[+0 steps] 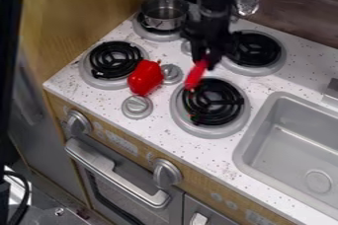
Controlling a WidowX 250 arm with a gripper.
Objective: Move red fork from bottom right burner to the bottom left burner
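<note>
The black gripper (203, 60) hangs down from the top edge, just above the back rim of the bottom right burner (212, 101). Right below it, the red handle of the fork (195, 74) slants down and left toward that burner's coils, its upper end meeting the gripper. Whether the handle is held cannot be made out. Small red specks show on the coils, and the fork's far end is hard to distinguish there. The bottom left burner (113, 60) has black coils in a grey ring.
A red bell pepper (145, 77) lies against the bottom left burner's right side. A metal pot (163, 12) stands on the back left burner. Grey knobs (137, 106) rise between the front burners. The back right burner (256, 51) and the sink (297, 145) are to the right.
</note>
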